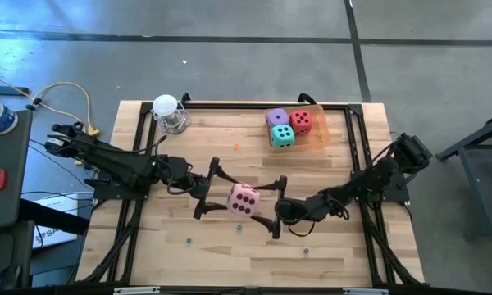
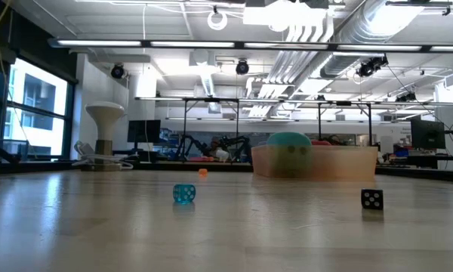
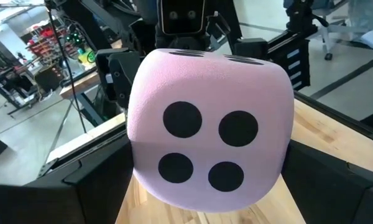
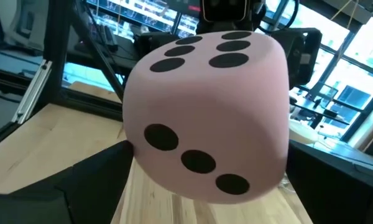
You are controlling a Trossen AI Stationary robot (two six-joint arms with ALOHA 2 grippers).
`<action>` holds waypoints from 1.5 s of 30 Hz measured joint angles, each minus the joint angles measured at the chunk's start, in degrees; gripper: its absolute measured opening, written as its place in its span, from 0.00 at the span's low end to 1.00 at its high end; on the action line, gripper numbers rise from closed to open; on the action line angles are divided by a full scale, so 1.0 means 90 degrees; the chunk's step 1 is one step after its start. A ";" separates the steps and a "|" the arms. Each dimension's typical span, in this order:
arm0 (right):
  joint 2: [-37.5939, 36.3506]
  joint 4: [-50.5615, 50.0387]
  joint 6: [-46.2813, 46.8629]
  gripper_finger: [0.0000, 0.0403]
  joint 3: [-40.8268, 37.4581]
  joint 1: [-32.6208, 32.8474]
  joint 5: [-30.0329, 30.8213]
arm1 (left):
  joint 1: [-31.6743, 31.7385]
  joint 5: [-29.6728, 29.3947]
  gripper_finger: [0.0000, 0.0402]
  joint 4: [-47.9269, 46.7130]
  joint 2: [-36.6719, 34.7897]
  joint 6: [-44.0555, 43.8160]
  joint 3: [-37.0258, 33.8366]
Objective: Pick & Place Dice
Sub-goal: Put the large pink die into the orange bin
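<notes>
Held in the air above the middle of the wooden table [image 1: 328, 246], a little toward its front edge, the pink die [image 1: 243, 199] lies between the two grippers, which face each other across it. From the table's left side the left gripper [image 1: 209, 189] reaches in, its two dark fingers spread wide and set on either side of the die's left face; in the left wrist view the die fills the frame with its four-pip face forward, and the dark fingers [image 3: 93, 186] meet the die low at either side, so the jaws are gripping it. From the right side the right gripper [image 1: 277, 206] comes in the same way, jaws wide and straddling the die's right face; its wrist view shows a three-pip face toward the camera and a six-pip face on top, with the fingers [image 4: 74, 186] standing off from the foam. The left gripper holds the die up off the table. The other three dice sit together in an orange translucent tray [image 1: 316, 135] near the table's back edge, right of centre: the purple die [image 1: 276, 118] and the red die [image 1: 301, 121] side by side, the teal die [image 1: 281, 136] just in front of them. A clear glass object with a white ball on it [image 1: 169, 113] stands near the back-left corner. Tiny coloured beads lie scattered on the wood; in the low view a small teal one [image 2: 183, 193] and a small black one [image 2: 371, 199] show pips.
</notes>
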 joint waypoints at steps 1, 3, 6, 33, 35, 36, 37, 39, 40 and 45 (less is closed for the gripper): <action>-0.0002 0.0002 0.0029 0.99 0.0000 0.0000 0.0007 | 0.0013 -0.0002 0.90 0.0012 0.0000 -0.0013 0.0000; -0.0002 -0.0005 0.0076 0.99 0.0000 -0.0002 -0.0002 | 0.0017 -0.0014 0.90 0.0009 0.0000 -0.0013 0.0000; -0.0002 0.0005 0.0089 0.99 0.0000 0.0010 -0.0045 | 0.0018 -0.0041 0.90 0.0020 0.0000 0.0012 0.0000; -0.0002 0.0430 0.0158 0.99 -0.0005 -0.0334 -0.0495 | 0.0030 -0.0085 0.90 0.0161 0.0053 0.0041 0.0000; -0.0002 0.0427 0.0223 0.99 -0.0005 -0.0395 -0.0508 | 0.0032 -0.0095 0.90 0.0160 0.0056 0.0035 0.0000; -0.0002 0.0425 0.0270 0.99 -0.0005 -0.0417 -0.0517 | 0.0032 -0.0091 0.90 0.0159 0.0056 0.0032 0.0000; -0.0002 0.0425 0.0293 0.99 -0.0005 -0.0432 -0.0546 | 0.0032 -0.0080 0.90 0.0157 0.0056 0.0016 0.0000; -0.0002 0.0423 0.0313 0.99 -0.0005 -0.0469 -0.0674 | 0.0035 -0.0069 0.90 0.0157 0.0056 0.0012 0.0000; -0.0002 0.0439 0.0313 0.99 -0.0005 -0.0488 -0.0731 | 0.0035 -0.0054 0.90 0.0161 0.0056 0.0012 0.0000; -0.0002 0.0592 0.0320 0.99 -0.0005 -0.0560 -0.0847 | 0.0035 -0.0034 0.90 0.0165 0.0058 0.0012 0.0001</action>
